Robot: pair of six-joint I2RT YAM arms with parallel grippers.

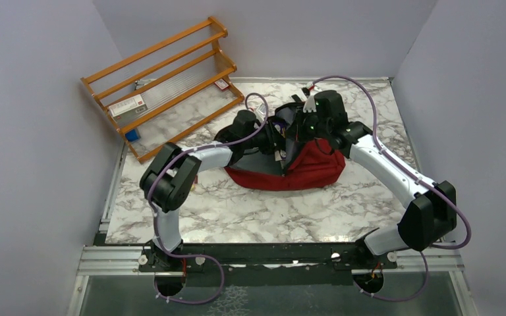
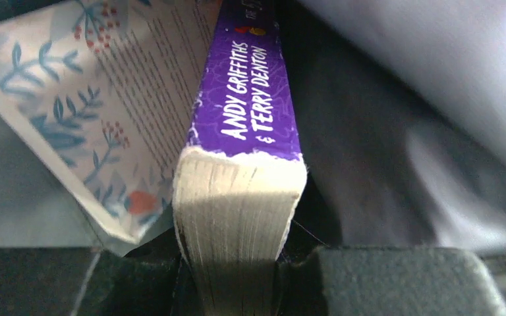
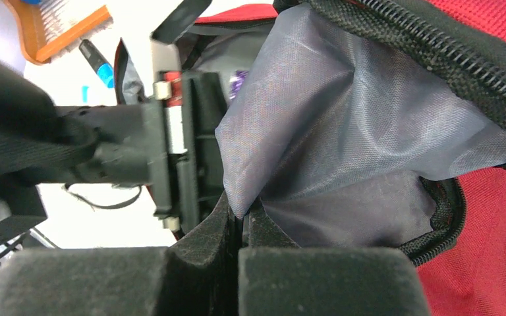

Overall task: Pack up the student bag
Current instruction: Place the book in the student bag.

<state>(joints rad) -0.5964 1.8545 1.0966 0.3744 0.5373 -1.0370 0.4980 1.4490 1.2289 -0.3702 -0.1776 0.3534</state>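
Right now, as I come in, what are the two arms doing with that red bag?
The right hand is shut on the grey lining at the mouth of the student bag, which lies on the marble table, and holds it open. The left hand grips a purple paperback by its page edge, inside the bag, beside a book with a flowered cover.

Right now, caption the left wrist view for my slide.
Left gripper grips a thick purple-spined paperback inside the grey-lined fabric bag, beside a floral-covered book.
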